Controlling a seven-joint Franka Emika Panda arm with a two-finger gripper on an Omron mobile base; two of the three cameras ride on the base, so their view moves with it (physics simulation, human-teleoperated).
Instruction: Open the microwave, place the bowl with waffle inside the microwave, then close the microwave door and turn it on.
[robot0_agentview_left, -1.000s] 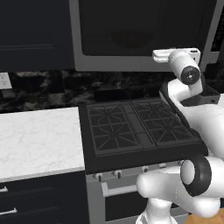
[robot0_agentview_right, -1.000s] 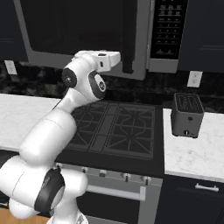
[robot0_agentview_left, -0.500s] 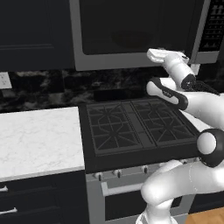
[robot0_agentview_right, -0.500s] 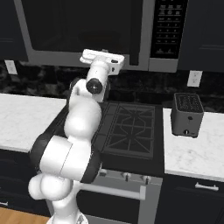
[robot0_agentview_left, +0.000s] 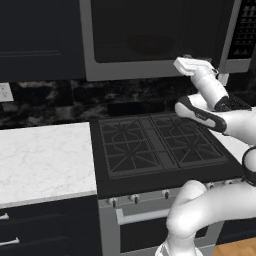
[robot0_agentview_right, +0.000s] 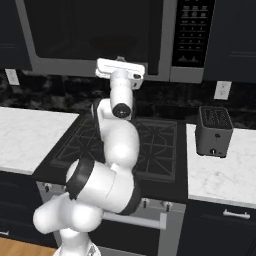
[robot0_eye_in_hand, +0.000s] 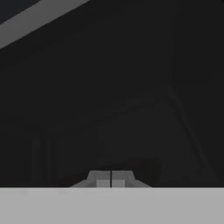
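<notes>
Jaws pressed together, facing microwave door (robot0_eye_in_hand: 131, 87) glass, no legible writing

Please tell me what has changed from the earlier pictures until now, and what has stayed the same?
The arm has swung but its hand has stayed near the bottom edge of the microwave door, with its fingers together and holding nothing. The microwave door was ajar and is now shut, and the toaster and the stove have not moved.
</notes>
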